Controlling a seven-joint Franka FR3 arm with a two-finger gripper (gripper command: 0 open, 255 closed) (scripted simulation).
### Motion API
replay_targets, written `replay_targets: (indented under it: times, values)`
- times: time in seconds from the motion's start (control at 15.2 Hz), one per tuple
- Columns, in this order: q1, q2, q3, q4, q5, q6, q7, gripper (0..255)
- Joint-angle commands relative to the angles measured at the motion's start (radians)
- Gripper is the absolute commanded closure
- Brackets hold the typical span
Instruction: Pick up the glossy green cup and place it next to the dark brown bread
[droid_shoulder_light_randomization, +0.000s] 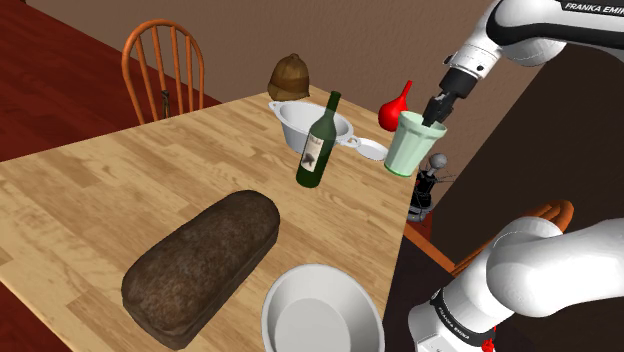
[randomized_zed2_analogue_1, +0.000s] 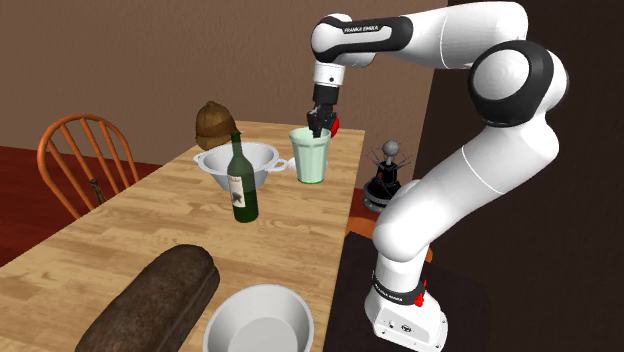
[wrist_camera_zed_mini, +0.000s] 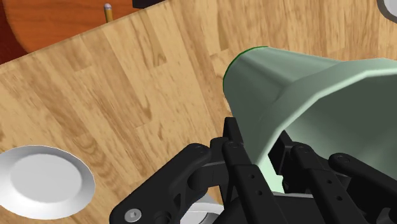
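Shoulder view: arm (droid_shoulder_light_randomization: 540, 25) points downward, jaws pinching rim of pale green cup (droid_shoulder_light_randomization: 408, 148).

Bottle (droid_shoulder_light_randomization: 318, 148) stands between cup (droid_shoulder_light_randomization: 410, 148) and bread (droid_shoulder_light_randomization: 200, 262) — bare tabletop (droid_shoulder_light_randomization: 340, 215) past it.

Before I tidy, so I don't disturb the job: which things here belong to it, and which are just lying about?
Job: cup, bread, gripper clasping the cup's rim.
Lying about: bottle, handled bowl, plain bowl, hat, red bulb, small dish.
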Motion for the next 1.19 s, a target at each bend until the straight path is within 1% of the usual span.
replay_targets:
  times: [0.0,0.33,0.73,1.12]
  values:
    - [0.003,0.003,0.004,0.030,0.003,-0.027,0.004,255]
    - [0.008,0.013,0.009,0.094,0.010,-0.080,0.010,255]
    - [0.053,0.012,0.129,0.061,0.078,-0.037,0.151,255]
    - [0.105,0.051,0.240,0.068,0.146,0.013,0.284,255]
